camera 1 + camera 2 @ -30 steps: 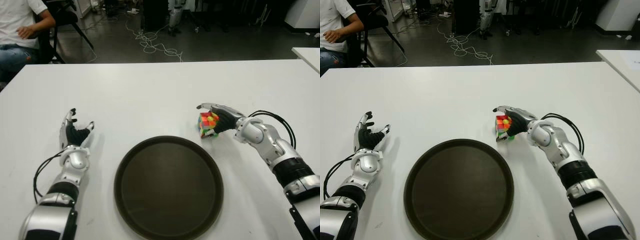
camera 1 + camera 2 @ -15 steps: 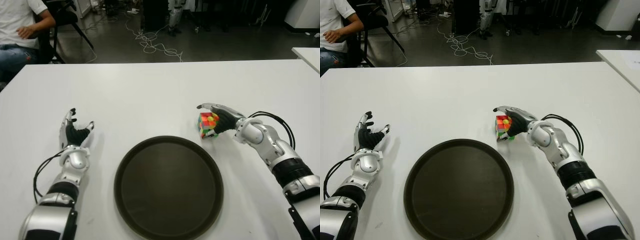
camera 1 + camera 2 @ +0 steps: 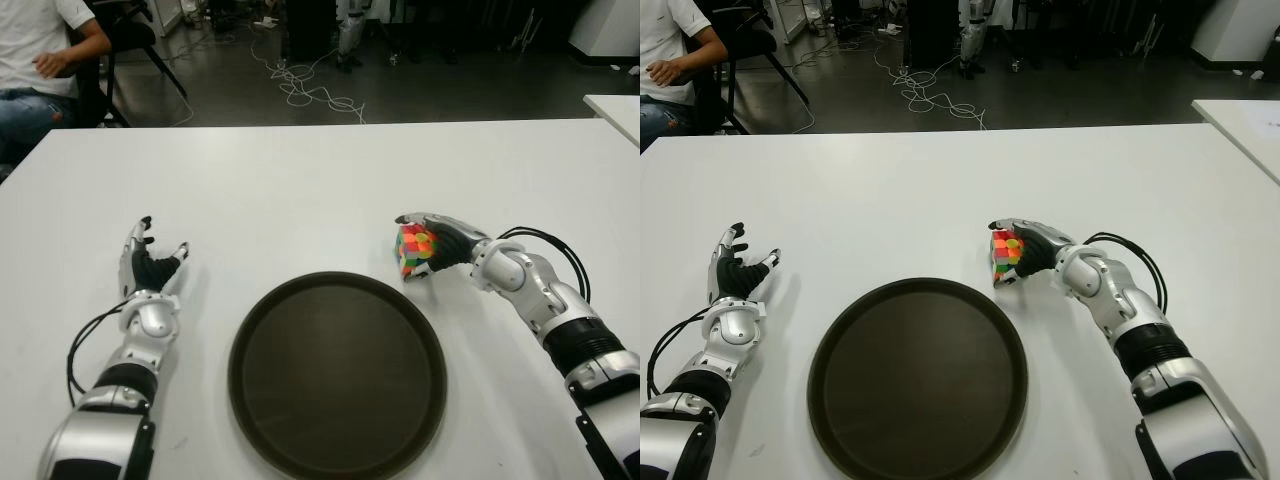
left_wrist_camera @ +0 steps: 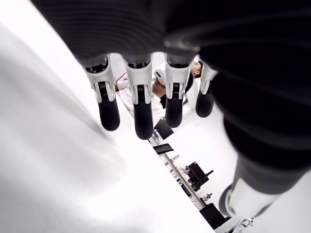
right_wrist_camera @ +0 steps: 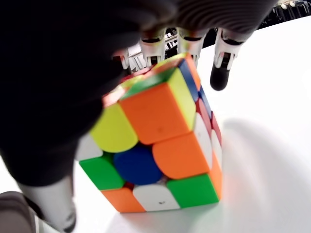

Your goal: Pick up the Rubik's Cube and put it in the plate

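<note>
We see the Rubik's Cube (image 3: 416, 250) gripped in the right hand (image 3: 447, 243), whose fingers (image 5: 219, 73) curl over the cube's far side while the thumb presses it from the near side in the right wrist view. The cube rests flat on the white table (image 3: 300, 190). It sits just beyond the far right rim of the round dark plate (image 3: 250, 400), outside it, and nothing lies inside the plate. The faces turned to the wrist camera show orange, yellow, blue, green and white tiles. The right forearm runs back from the hand toward the robot's right, with a black cable (image 3: 560, 248) looping beside it. The left hand (image 3: 148, 268) shows well to the left of the plate, palm turned inward and fingers (image 4: 137, 111) straight and spread, holding nothing; in the left wrist view 4 fingertips point away with open space between them. Beyond the far left corner of the table we see a seated person (image 3: 40, 70) in a white shirt and jeans, and tangled cables (image 3: 300, 85) lie on the dark floor behind the table.
</note>
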